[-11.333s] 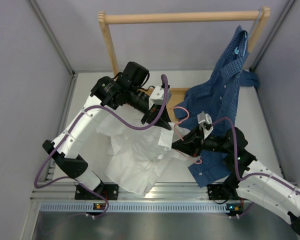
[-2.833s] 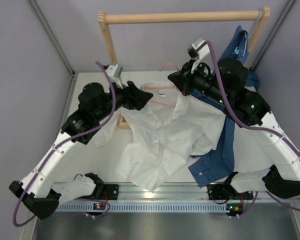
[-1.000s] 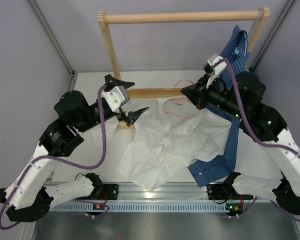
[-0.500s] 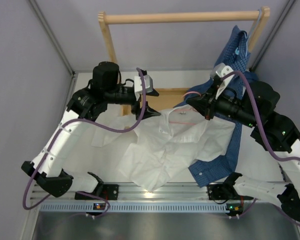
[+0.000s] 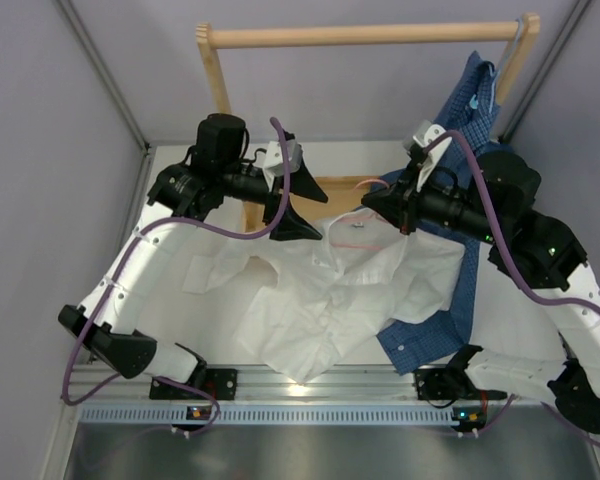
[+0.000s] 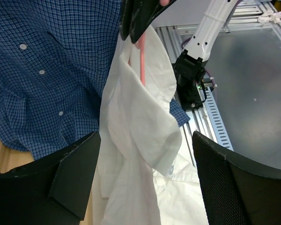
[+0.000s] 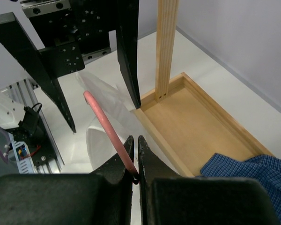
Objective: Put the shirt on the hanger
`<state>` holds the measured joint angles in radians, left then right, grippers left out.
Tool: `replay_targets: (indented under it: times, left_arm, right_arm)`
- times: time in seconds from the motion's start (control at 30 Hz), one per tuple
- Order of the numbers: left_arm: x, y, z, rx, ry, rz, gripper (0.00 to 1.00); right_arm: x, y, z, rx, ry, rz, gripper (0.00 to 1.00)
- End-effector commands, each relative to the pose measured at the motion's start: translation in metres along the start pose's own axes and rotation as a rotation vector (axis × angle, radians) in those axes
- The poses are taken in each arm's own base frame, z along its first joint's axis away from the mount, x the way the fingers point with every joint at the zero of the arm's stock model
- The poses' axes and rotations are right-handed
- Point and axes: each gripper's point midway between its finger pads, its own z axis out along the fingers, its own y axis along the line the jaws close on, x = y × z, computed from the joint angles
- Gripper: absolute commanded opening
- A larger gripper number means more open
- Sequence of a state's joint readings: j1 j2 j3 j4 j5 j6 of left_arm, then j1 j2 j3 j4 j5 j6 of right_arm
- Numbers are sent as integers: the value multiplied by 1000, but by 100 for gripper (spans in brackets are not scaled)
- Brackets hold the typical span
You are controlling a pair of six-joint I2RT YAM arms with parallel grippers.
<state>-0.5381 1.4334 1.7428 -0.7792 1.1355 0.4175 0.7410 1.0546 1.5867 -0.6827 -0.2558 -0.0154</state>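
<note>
The white shirt point(image 5: 320, 300) lies crumpled on the table, its collar end lifted and draped over the pink hanger point(image 7: 105, 123). My right gripper point(image 7: 135, 140) is shut on the hanger's wire and holds it up above the table. In the left wrist view the shirt point(image 6: 136, 131) hangs down from the hanger point(image 6: 143, 65) in a loose fold. My left gripper point(image 5: 323, 215) is open, its wide jaws standing either side of that fold with gaps on both sides. The right gripper point(image 5: 365, 207) faces it from the right.
A wooden rack with a top rail point(image 5: 365, 37), a post point(image 7: 166, 47) and a shallow base tray point(image 7: 196, 126) stands at the back. A blue checked shirt point(image 5: 470, 130) hangs from the rail's right end, and its tail reaches the table beside the white shirt.
My left gripper has opened, and its jaws now sit at the lifted collar. The right gripper has risen with the hanger, still shut on it.
</note>
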Motion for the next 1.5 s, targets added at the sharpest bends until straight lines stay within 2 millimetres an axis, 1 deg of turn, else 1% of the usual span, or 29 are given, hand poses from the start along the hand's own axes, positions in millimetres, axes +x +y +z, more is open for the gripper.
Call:
replay_targets:
  times: [0.0,0.17,0.27,0.33,0.4,0.53,0.57,0.63,0.7,0.73,0.77,0.8,1.0,1.03,1.07,1.1,1.13,1.17,1.2,1.23,1.27,1.3,1.33,1.37,1.4,1.43,1.47]
  left_arm:
    - [-14,-15,-2,71,-45,36,82]
    - [-1,-3,1,31,-13,11,78]
    - [1,2,1,13,-5,14,75]
    - [0,2,1,13,-5,17,72]
    - [-3,-1,0,18,-12,31,65]
    - [-10,-5,-2,28,-25,57,60]
    - [-12,-6,-2,33,-29,60,55]
    - [-16,-9,-3,41,-37,70,49]
    - [-18,-9,-3,44,-41,77,19]
    - [-19,-8,-3,38,-40,82,9]
    - [-20,-9,-4,40,-42,88,1]
    - [-21,-8,-4,37,-42,89,0]
    - [-23,-10,-5,39,-47,103,0]
    - [-24,-11,-5,41,-50,105,0]
    - [-26,-13,-6,42,-52,103,0]
    - [-28,-15,-7,47,-56,106,0]
    - [-29,-16,-8,45,-57,110,0]
    - [-29,-17,-8,46,-59,112,0]
    - [-33,-21,-11,46,-65,125,0]
    - [-34,-23,-11,51,-69,131,0]
    - [-36,-27,-12,57,-74,141,0]
    - [-39,-33,-14,71,-84,152,0]
    - [-39,-36,-15,81,-87,154,0]
    - [-40,-39,-16,89,-92,155,0]
    - [-41,-43,-16,106,-99,159,0]
    - [-41,-48,-17,113,-103,165,0]
    - [-41,-51,-18,119,-107,171,0]
  right_arm:
    - [-32,1,-5,-7,-82,-23,0]
    - [-40,6,-2,-37,-95,-19,0]
    - [-47,11,-3,-63,-108,-24,0]
    - [-49,14,-4,-80,-113,-26,0]
    - [-52,17,-6,-93,-118,3,0]
    - [-56,25,-9,-133,-135,9,0]
    - [-56,27,-8,-143,-135,15,0]
    - [-56,29,-8,-156,-135,21,0]
    - [-56,30,-7,-164,-140,25,0]
    - [-56,32,-7,-175,-141,25,0]
    - [-55,33,-6,-181,-137,32,0]
    - [-53,34,-6,-185,-137,34,0]
    - [-48,33,-12,-170,-140,24,0]
    - [-47,32,-13,-167,-140,20,6]
    - [-44,32,-13,-163,-135,16,20]
    - [-40,30,-16,-150,-131,17,51]
    - [-35,30,-18,-144,-121,8,57]
    - [-28,29,-20,-139,-103,2,60]
    - [-25,29,-29,-127,-100,-8,62]
    - [-22,27,-34,-116,-91,-51,62]
    - [-11,27,-42,-106,-51,-55,61]
    - [-9,30,-58,-99,-60,-73,60]
    - [-3,31,-67,-99,-52,-104,61]
    - [9,32,-73,-97,-26,-106,60]
    - [17,33,-92,-77,-28,-113,61]
    - [24,32,-99,-61,-21,-120,60]
    - [36,30,-102,-44,0,-119,60]
